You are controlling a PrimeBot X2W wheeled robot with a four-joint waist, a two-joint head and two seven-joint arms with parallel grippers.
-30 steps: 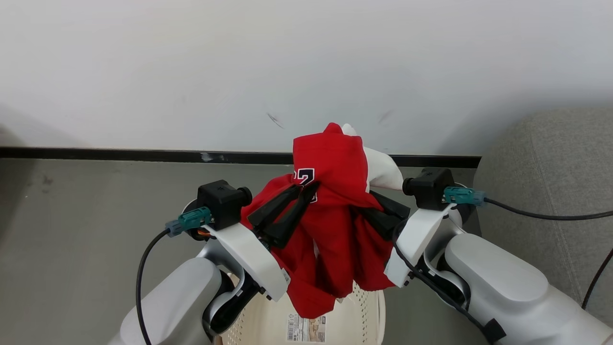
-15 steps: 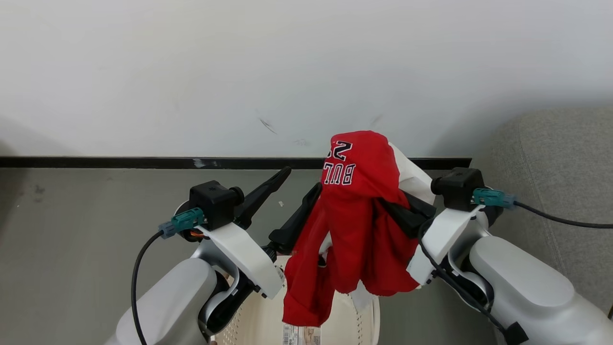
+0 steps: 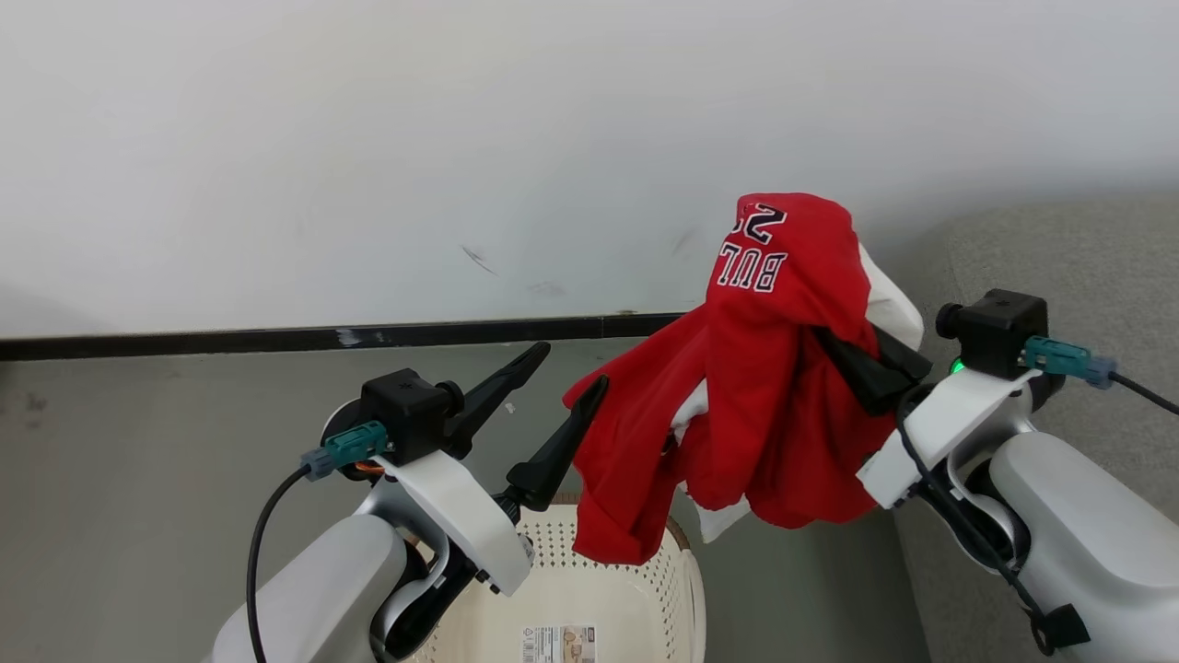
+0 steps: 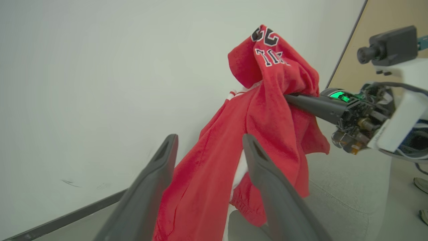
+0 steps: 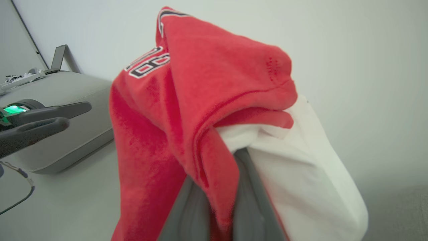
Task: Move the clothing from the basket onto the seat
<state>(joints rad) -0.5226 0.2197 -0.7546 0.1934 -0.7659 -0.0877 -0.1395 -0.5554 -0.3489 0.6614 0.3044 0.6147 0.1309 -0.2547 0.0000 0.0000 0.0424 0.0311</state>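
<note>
The red clothing [image 3: 755, 405], with white panels and "BUL" lettering, hangs in the air from my right gripper [image 3: 834, 350], which is shut on it above the floor beside the seat [image 3: 1059, 267]. In the right wrist view the cloth [image 5: 200, 100] is pinched between my right gripper's [image 5: 219, 174] two fingers. My left gripper [image 3: 569, 366] stands open just left of the cloth, holding nothing. Seen from the left wrist, the clothing [image 4: 267, 110] hangs beyond my left gripper's [image 4: 209, 144] spread fingers. The cream basket [image 3: 626, 589] sits below, at the bottom edge.
A white wall with a black baseboard [image 3: 276, 336] runs across the back, with grey floor [image 3: 138, 479] to the left. The grey seat fills the right side. A tan panel [image 4: 354, 50] stands past the right arm in the left wrist view.
My left gripper has opened and let go of the clothing. The right gripper has carried the clothing up and to the right, toward the seat. The head camera has also shifted.
</note>
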